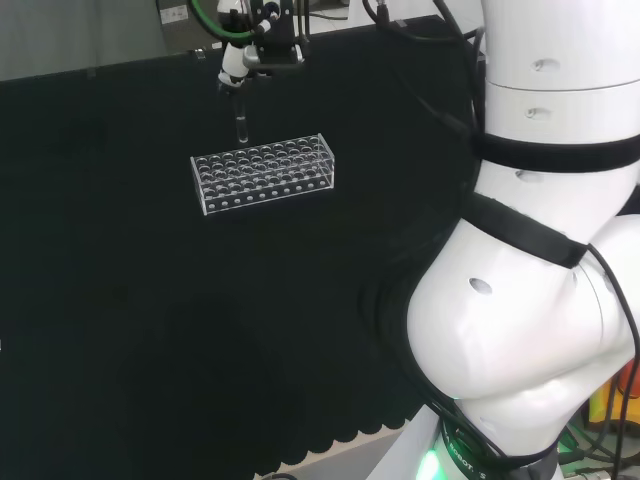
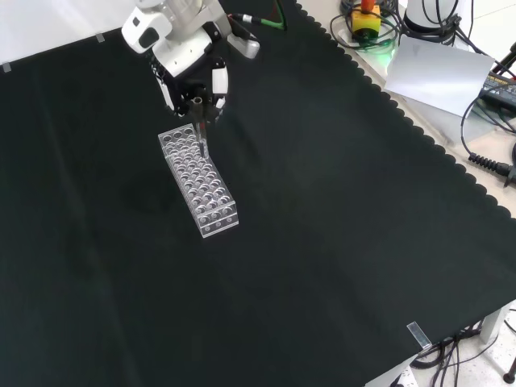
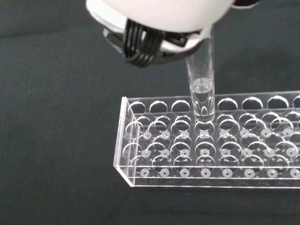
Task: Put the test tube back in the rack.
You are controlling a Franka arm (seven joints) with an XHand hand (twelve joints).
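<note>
The hand (image 2: 192,76) hangs low at the arm's end, fingers curled inward, pinching.

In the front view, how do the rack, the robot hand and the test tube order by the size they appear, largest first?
1. Rack, the longest shape.
2. Robot hand; it appears nearly as big, so this rank is unsure.
3. Test tube, plainly the smallest.

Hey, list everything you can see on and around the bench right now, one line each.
Test tube rack: one, clear plastic, on the black cloth, holes empty where visible.
Test tube: one, clear glass, upright, held in the hand, its bottom just above a hole near the rack's end.
Black cloth: one, covering the bench.
Cables and a yellow box with a red button: off the cloth's edge, top right in the front view.
Hand: one, black and white, above the rack's end.
Arm links: white, right of the head view.
</note>
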